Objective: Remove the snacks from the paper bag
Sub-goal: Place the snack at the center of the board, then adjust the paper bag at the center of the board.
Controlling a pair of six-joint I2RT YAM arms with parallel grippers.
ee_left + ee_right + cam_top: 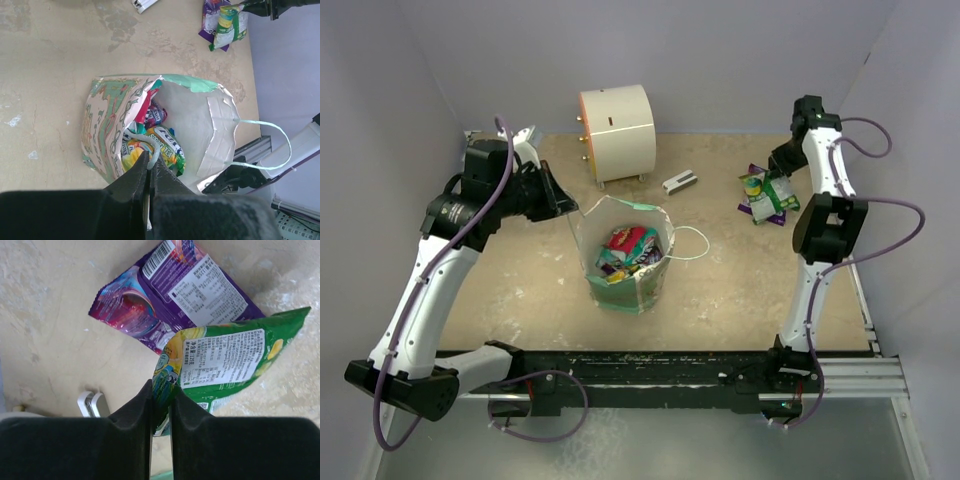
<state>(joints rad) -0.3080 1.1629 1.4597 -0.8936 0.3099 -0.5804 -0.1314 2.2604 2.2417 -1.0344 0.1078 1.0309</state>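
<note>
lower snacks [628,248] buried, paper bag [642,290] floor unseen

Both arms are skinny white tube links with chunky black joint housings: left arm [420,300] around 8 o'clock in the top view, right arm [805,295] around 3. Purple cables [924,222] loop off each. Fingers [129,186] are matte black wedges.

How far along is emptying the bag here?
Early. Done: one purple packet lies on the table. In hand: right gripper shut on a green packet overlapping it; left gripper pinches the paper bag by its handle. Left: several snacks inside the bag.
</note>
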